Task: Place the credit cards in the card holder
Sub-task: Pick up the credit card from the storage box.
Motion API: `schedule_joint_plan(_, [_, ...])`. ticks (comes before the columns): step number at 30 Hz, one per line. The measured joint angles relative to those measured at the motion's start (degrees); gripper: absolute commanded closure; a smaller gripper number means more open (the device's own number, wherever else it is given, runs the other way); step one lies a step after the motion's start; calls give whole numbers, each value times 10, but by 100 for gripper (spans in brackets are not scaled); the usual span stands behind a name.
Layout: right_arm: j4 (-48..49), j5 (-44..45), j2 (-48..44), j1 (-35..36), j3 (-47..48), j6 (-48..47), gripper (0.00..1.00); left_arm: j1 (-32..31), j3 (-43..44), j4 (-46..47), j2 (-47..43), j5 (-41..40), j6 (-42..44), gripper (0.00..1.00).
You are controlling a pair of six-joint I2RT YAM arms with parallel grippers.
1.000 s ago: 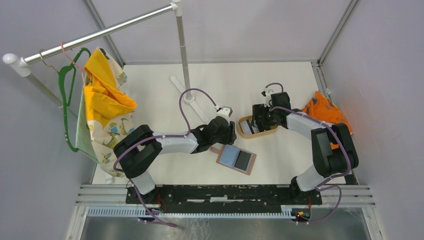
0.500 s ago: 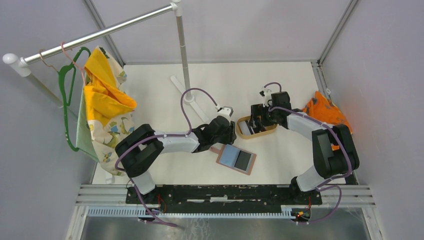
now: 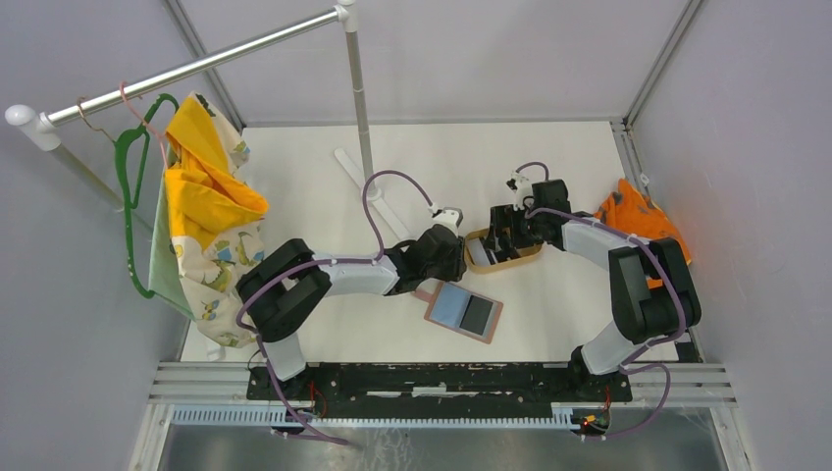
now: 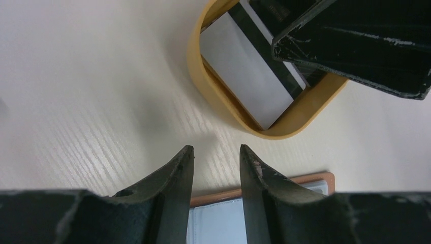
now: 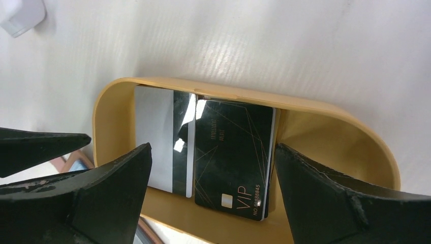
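- While the right claw (image 5: 212, 152) hangs spread wide and empty over the tray (image 5: 325, 109), a black card (image 5: 231, 152) and a white striped card (image 5: 157, 137) lie inside it.
- The left claw (image 4: 216, 150), parted and empty, hovers between the open wallet (image 3: 464, 312) and the tray.

cards (image 5: 231, 155) in tray (image 5: 228, 92), card holder (image 3: 463, 312) before it
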Motion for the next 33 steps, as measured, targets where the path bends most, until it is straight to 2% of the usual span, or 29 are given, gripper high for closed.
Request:
schedule_joint_plan(26, [59, -185, 3, -43, -23, 69, 20, 0, 21, -35, 21, 14, 18, 58])
schedule_joint_plan(33, [81, -206, 1, -51, -28, 83, 29, 0, 23, -37, 22, 14, 18, 58])
